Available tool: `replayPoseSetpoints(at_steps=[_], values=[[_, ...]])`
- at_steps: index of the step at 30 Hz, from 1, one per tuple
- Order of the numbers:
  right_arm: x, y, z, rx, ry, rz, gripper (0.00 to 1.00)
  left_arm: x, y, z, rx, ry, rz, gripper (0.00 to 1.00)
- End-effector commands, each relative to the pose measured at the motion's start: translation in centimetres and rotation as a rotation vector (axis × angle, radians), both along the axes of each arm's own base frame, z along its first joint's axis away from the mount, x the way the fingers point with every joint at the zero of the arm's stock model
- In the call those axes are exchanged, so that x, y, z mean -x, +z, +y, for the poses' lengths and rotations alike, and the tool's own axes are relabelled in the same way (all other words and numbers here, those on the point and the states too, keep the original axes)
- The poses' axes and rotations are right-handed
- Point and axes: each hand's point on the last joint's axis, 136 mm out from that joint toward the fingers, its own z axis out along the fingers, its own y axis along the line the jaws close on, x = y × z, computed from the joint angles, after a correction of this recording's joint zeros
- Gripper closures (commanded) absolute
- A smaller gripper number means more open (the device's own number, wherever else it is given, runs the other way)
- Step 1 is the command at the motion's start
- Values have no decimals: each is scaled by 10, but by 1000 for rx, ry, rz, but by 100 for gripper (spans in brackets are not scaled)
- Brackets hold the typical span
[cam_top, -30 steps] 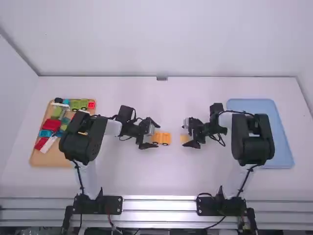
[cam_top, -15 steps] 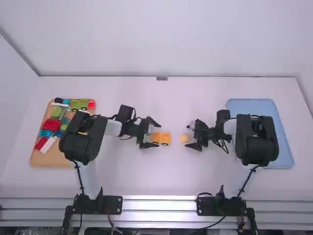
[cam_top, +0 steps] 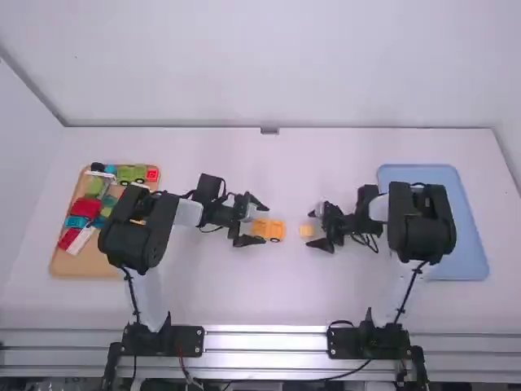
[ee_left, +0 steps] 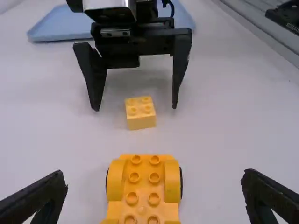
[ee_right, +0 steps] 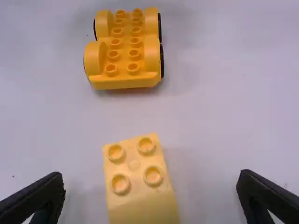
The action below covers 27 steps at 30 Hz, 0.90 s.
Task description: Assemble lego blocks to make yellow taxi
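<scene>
Left gripper (cam_top: 262,221): sits left of the bench's middle. Fingers (ee_left: 264,198) spread wide, one to each side of the yellow wheeled base (cam_top: 269,230); gap visible between base and either finger.

Right gripper (cam_top: 312,229): sits right of the left gripper, facing it. Fingers (ee_right: 42,198) also spread, one on the near side and one on the far side of the small yellow block (cam_top: 307,230). Block touches neither finger.

Wheeled base: on the bench (cam_top: 269,301), studs up in two rows, rounded arches over black wheels, long axis running left to right. Block: to the right of the base, apart from it, roughly in line with it. Four studs on top, facing up; block turned slightly askew to the base. The two pieces are not joined.

Left side of bench: tan tray (cam_top: 73,267), partly covered by the left arm (cam_top: 130,232). Contents noted: green wheeled base (cam_top: 130,173) at the far edge with a small red block (cam_top: 152,174) at its right; round black piece (cam_top: 97,166) in the far left corner; larger red piece (cam_top: 85,208) near the left edge; blue piece (cam_top: 76,221) just nearer than that; long white piece (cam_top: 80,241) lying at an angle, nearer still. Some contents hidden under the arm.

Right side of bench: blue tray (cam_top: 472,252), its left part overlapped by the right arm (cam_top: 422,232).
</scene>
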Motion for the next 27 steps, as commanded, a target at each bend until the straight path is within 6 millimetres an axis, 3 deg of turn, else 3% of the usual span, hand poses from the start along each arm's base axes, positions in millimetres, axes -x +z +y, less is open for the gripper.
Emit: replayPoseSetpoints(at_steps=[1,3,7,14,20,27], values=[[-3,8,1,-40,57,-83,5,1,5,-4,28,-7,50,1],[2,9,1,-33,95,-104,9,1,5,-3,30,-7,51,1],[8,2,6,8,137,-106,27,1,5,-4,29,-8,50,1],[6,-10,14,44,102,-71,35,1,5,-3,30,-7,53,1],[7,-11,10,43,90,-62,54,1,5,-2,28,-3,58,1],[7,-11,8,41,82,-54,64,1,5,-2,29,-4,57,1]])
